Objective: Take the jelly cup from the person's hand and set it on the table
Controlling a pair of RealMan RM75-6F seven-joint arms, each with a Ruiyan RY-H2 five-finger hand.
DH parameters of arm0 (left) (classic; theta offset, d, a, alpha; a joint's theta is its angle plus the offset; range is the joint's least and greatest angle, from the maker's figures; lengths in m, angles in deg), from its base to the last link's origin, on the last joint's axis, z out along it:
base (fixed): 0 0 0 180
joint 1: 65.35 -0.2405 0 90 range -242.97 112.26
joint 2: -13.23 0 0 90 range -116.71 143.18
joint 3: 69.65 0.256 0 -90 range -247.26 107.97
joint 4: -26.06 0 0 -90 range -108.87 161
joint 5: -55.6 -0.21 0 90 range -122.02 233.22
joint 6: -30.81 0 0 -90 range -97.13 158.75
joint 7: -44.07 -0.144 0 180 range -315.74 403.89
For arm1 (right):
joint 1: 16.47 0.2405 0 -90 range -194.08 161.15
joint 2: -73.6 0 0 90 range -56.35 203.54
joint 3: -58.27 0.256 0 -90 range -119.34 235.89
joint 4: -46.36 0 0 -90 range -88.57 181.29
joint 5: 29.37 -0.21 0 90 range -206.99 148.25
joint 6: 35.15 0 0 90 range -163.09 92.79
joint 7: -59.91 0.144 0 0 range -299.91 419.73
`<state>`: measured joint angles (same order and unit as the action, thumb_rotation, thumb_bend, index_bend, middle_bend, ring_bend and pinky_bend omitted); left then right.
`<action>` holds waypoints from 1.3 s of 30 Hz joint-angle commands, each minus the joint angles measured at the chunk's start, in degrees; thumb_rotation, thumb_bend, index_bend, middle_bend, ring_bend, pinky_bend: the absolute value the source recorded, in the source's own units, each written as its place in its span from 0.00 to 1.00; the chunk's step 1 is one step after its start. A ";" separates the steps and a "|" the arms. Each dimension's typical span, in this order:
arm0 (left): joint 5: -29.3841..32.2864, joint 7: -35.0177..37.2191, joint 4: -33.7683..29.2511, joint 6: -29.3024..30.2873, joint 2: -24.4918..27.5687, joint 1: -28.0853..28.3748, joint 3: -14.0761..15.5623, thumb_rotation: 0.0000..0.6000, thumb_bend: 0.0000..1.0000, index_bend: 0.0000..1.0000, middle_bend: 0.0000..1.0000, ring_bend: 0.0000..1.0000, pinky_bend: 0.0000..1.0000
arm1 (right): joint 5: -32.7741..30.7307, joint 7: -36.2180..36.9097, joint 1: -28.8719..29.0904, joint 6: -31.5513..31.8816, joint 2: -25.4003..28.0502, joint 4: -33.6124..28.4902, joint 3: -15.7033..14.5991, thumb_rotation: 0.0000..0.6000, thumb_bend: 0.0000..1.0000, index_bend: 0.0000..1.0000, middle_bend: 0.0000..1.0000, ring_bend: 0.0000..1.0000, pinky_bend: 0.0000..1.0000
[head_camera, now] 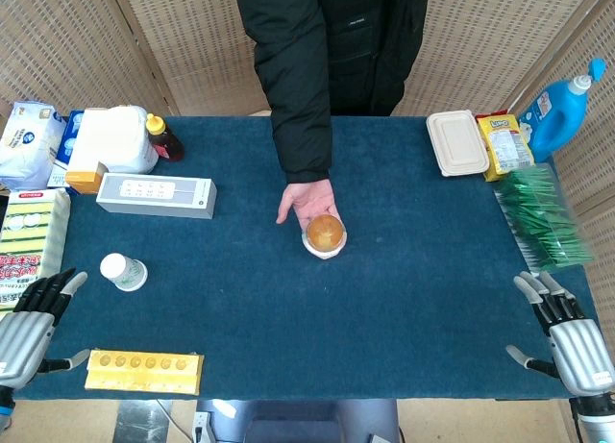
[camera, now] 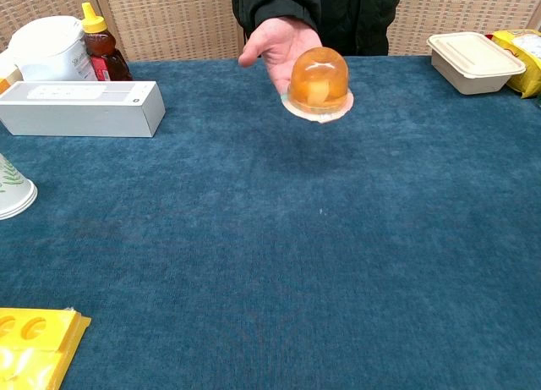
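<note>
1. The jelly cup [head_camera: 325, 233] sits dome-up on the person's hand [head_camera: 306, 205], held above the middle of the blue table [head_camera: 404, 299]
2. The robot's left hand [head_camera: 27, 326] hovers at the near left edge, fingers apart, holding nothing
3. The right hand [head_camera: 567, 335] hovers at the near right edge, fingers spread, empty too
4. A paper cup [head_camera: 124, 272], a yellow tray [head_camera: 144, 372] and a grey box [head_camera: 156, 195] lie on the left, between the left hand and the cup
5. A lidded food box [head_camera: 457, 143] and green packets [head_camera: 543, 217] stand far right

I can't make out any lettering. The yellow snack bag [head_camera: 506, 143] beside the white lidded box [head_camera: 457, 142] carries print, too blurred for me to read.
</note>
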<state>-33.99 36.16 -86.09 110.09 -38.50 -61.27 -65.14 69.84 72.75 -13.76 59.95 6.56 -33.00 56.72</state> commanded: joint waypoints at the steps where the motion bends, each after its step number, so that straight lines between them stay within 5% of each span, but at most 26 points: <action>1: 0.12 0.15 -0.04 -0.09 0.07 0.05 -0.05 1.00 0.09 0.00 0.00 0.00 0.04 | -0.10 0.13 0.02 -0.12 -0.06 0.00 -0.02 1.00 0.07 0.07 0.09 0.03 0.15; 10: -0.42 1.65 -0.04 0.94 0.59 -0.34 -0.08 1.00 0.09 0.00 0.00 0.00 0.04 | 0.51 -0.85 1.97 -1.31 0.27 -2.41 1.15 1.00 0.07 0.07 0.09 0.03 0.15; 17: -0.90 2.09 0.15 0.82 0.85 -0.32 0.10 1.00 0.09 0.00 0.00 0.00 0.04 | 1.73 -3.91 12.59 -11.04 4.77 -13.40 6.61 1.00 0.07 0.08 0.09 0.05 0.18; 28: 0.24 4.14 0.50 0.49 1.60 -0.07 -0.37 1.00 0.09 0.00 0.00 0.00 0.04 | -8.30 -14.01 27.80 -31.57 2.88 -23.51 14.26 1.00 0.08 0.10 0.11 0.07 0.23; 39: 1.20 5.85 0.84 0.26 2.28 0.16 -0.87 1.00 0.09 0.00 0.00 0.00 0.04 | -20.99 -24.43 38.53 -43.02 -6.29 -22.66 17.88 1.00 0.10 0.14 0.15 0.12 0.28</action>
<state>-32.79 42.00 -85.26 110.36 -36.23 -61.12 -66.00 51.23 50.38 23.06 19.11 2.25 -56.55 73.75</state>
